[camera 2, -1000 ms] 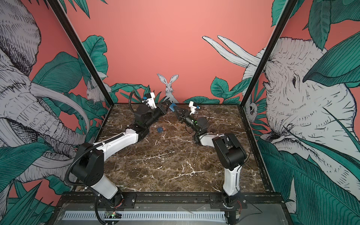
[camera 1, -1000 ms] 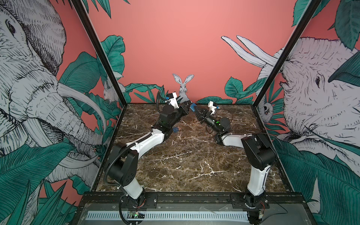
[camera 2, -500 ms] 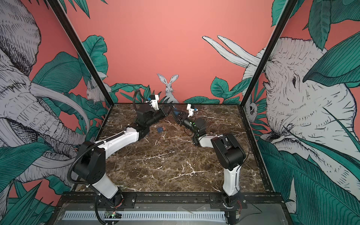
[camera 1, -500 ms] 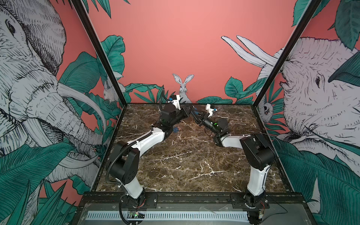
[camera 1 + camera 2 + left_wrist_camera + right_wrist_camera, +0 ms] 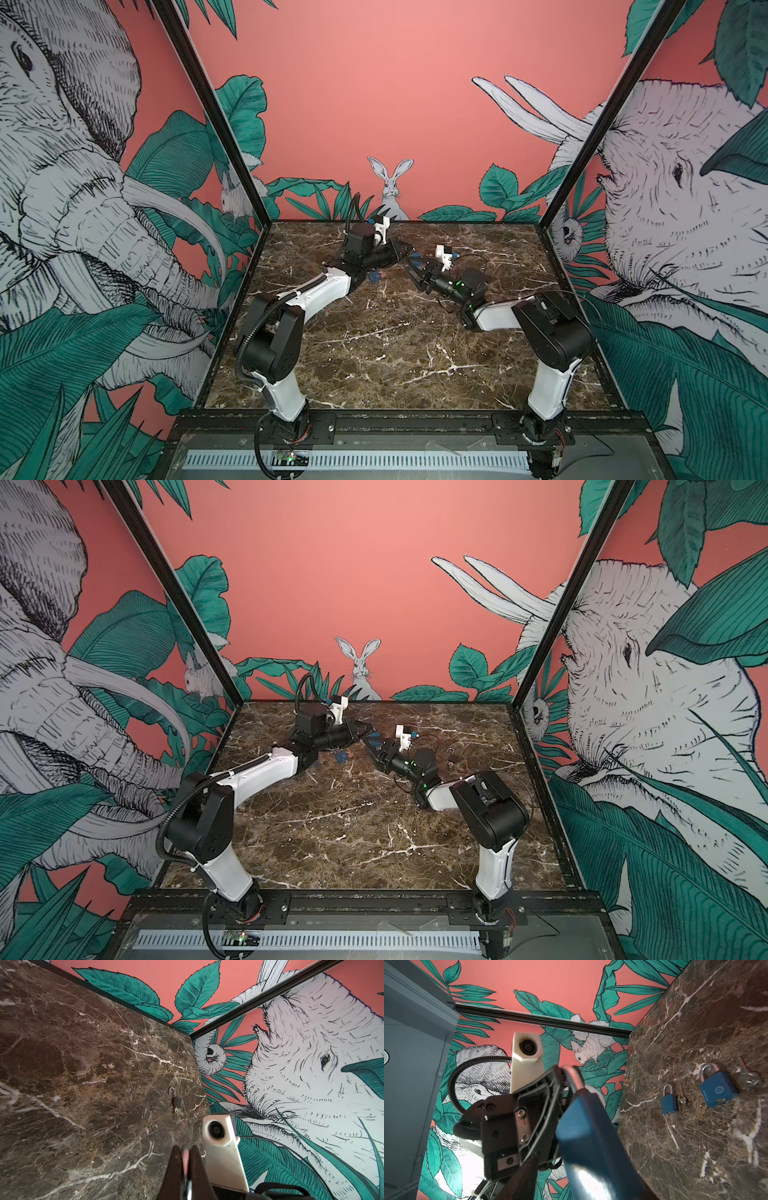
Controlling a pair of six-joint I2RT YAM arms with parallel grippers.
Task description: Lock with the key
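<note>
**While pinched by the shackle point(image 5: 572, 1076), held clear of the table point(image 5: 395, 353)**

Concerns the big blue padlock point(image 5: 591, 1147), up in the air near the back middle of the table. Clamped at that steel loop by the left gripper point(image 5: 185, 1152), fully closed on it. Faced from the opposite side by the right gripper point(image 5: 411, 269), with jaws spread beside the lock body; cannot tell whether touching it. Lying flat below: a small blue padlock point(image 5: 669, 1102) with a small key point(image 5: 682, 1098) just beside it, a larger blue padlock point(image 5: 718, 1091) with a larger key point(image 5: 747, 1077) beside it. Farther toward the right arm's side, a grey padlock point(image 5: 176, 1101) with its loop swung open and a third key point(image 5: 176, 1110) at its base.
</note>
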